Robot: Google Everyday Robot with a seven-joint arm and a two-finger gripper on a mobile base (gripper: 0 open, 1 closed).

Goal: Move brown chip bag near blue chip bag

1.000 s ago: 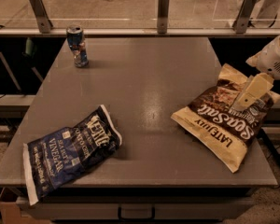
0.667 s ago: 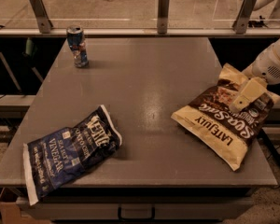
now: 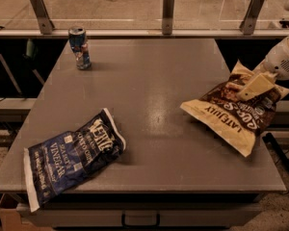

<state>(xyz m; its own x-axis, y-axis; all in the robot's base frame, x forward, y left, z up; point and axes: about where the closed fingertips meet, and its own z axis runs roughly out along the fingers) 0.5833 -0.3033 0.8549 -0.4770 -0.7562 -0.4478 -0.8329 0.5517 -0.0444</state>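
Observation:
The brown chip bag [image 3: 226,118], dark brown with cream ends and "LATE JULY" lettering, is at the table's right edge with its near end raised off the surface. My gripper [image 3: 253,86] comes in from the right and is closing on the bag's upper right part, with one cream finger lying across it. The blue chip bag [image 3: 70,155], navy with white edge strips and "VINEGAR" lettering, lies flat at the front left corner of the table, far from the gripper.
A blue soda can [image 3: 80,47] stands upright at the back left of the grey table [image 3: 149,76]. A rail with metal posts [image 3: 168,11] runs along the far edge. Bare tabletop lies between the two bags.
The gripper has moved down and left onto the brown bag and is closing on it. The bag's near end has risen from the table. The blue bag and the can have not moved.

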